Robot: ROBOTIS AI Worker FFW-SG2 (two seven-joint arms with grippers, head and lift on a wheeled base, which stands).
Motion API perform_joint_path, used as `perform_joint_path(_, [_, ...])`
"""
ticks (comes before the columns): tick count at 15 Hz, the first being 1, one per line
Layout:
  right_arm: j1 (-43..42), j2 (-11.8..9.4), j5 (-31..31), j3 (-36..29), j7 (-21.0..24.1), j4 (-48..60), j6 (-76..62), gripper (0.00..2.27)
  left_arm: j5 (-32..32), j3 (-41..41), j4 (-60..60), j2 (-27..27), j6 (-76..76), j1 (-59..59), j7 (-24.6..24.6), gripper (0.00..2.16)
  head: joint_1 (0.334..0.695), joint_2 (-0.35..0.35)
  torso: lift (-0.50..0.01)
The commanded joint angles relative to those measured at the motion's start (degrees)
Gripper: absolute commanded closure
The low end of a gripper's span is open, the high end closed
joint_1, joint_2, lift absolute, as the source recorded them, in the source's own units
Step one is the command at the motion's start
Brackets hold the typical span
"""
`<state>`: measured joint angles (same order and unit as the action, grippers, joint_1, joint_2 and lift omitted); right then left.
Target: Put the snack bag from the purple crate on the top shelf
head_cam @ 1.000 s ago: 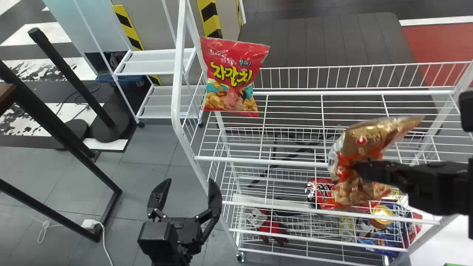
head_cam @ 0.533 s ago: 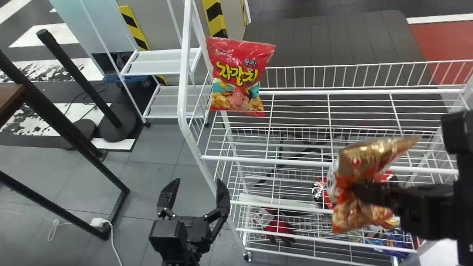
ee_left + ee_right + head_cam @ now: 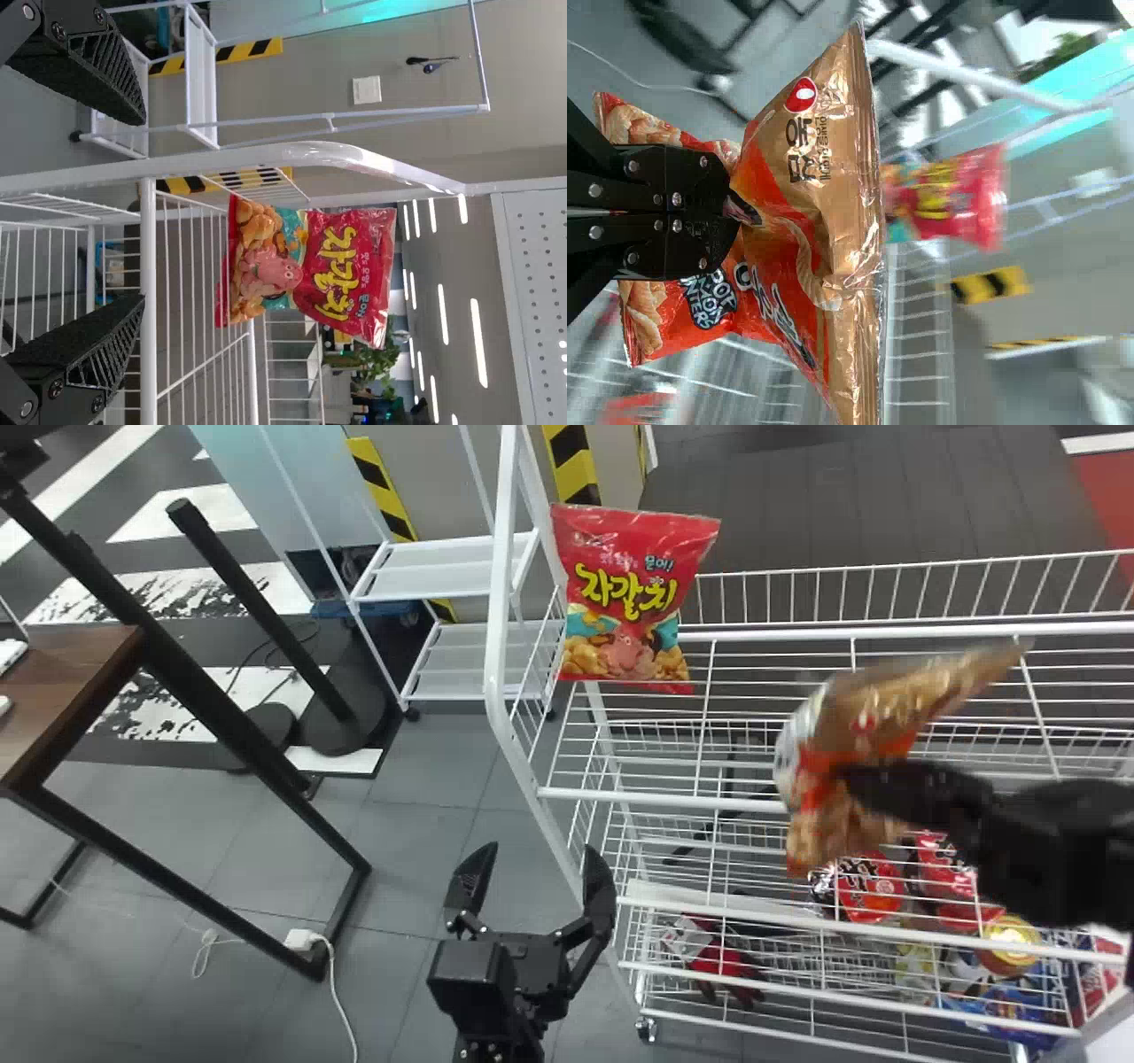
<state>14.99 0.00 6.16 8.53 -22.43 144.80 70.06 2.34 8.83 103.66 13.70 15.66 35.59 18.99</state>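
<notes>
– White wires form the top shelf (image 3: 664,800), and a red bag (image 3: 625,602) is near its left edge. Where is the snack bag (image 3: 886,695)?
– Glossy, creased, it is pinched in the right gripper (image 3: 852,779), seen across the front edge. Between both bags is a gap. The left gripper (image 3: 539,850), fingers spread, is near the left front corner.

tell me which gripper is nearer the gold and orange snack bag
Right: the right gripper grips the bag; the left gripper, open and empty, is off to its left.
</notes>
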Motion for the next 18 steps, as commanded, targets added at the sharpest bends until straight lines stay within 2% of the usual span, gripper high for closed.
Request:
perform_joint_path(1, [-0.5,0.1,0.3,0.3,0.2,-3.0,-14.0,2.00,-0.1,0.3,0.3,0.3,0.0,0.0,0.0,0.11,0.695,0.296,-0.001])
perform_joint_path(3, [-0.7,0.1,0.4,0.3,0.4,-6.5,-23.0,2.00,-0.1,0.5,0.7,0.4,0.0,0.1,0.0,0.11,0.695,0.281,-0.001])
perform_joint_path(7, [-2.6,0.1,-0.6,0.7,4.2,-18.9,-45.3,2.00,0.0,0.5,0.7,0.5,0.0,0.1,-0.1,0.11,0.695,0.255,-0.001])
perform_joint_path(11, [-5.7,0.1,0.2,1.9,9.5,-26.0,-45.1,2.00,0.2,0.5,0.6,0.5,0.0,-0.1,-0.2,0.11,0.695,0.220,-0.001])
perform_joint_path(14, [-10.5,0.1,6.7,1.8,9.3,-35.6,-48.0,2.00,0.2,0.5,0.4,0.5,0.0,-0.4,-0.2,0.11,0.695,0.227,-0.001])
perform_joint_path(18, [-15.9,0.1,10.1,2.3,8.8,-44.8,-52.3,2.00,0.6,0.2,-0.4,0.4,0.2,-0.7,-0.2,0.11,0.695,0.233,-0.001])
